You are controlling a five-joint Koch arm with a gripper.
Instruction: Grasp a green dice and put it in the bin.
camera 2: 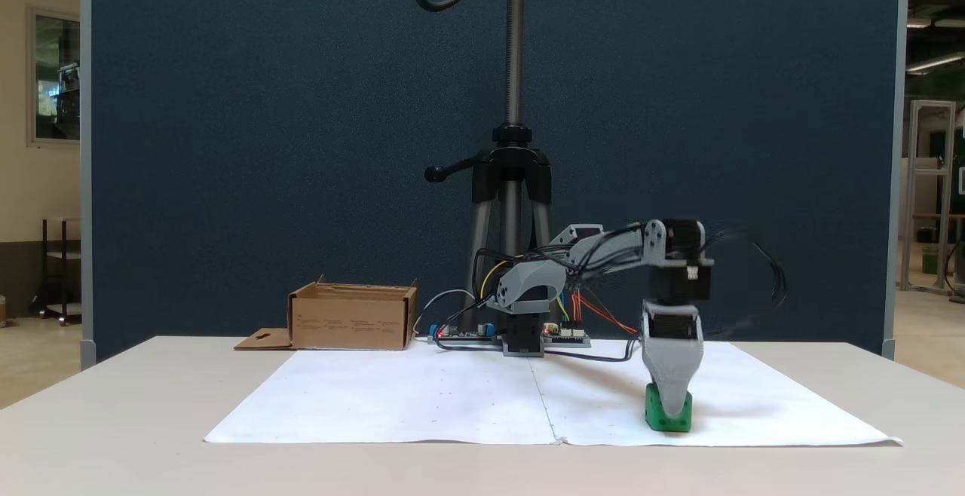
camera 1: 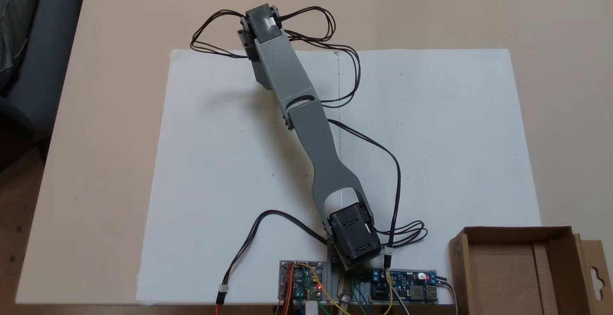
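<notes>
The green dice (camera 2: 657,415) rests on the white paper (camera 2: 422,398) at the front right of a fixed view. My gripper (camera 2: 670,405) points straight down onto it, and one grey finger (camera 2: 672,375) covers the middle of the dice's near face. The second jaw is hidden behind the first, so their gap cannot be seen. From above, the outstretched grey arm (camera 1: 297,99) hides the dice. The bin (camera 2: 350,323), an open brown cardboard box, stands far off beside the arm's base, and is at the lower right corner from above (camera 1: 512,232).
Circuit boards (camera 1: 404,285) and loose black cables (camera 1: 378,150) lie around the arm's base (camera 1: 352,238). A tripod (camera 2: 513,179) stands behind the table against a dark blue panel. The white paper (camera 1: 440,128) covers most of the tabletop.
</notes>
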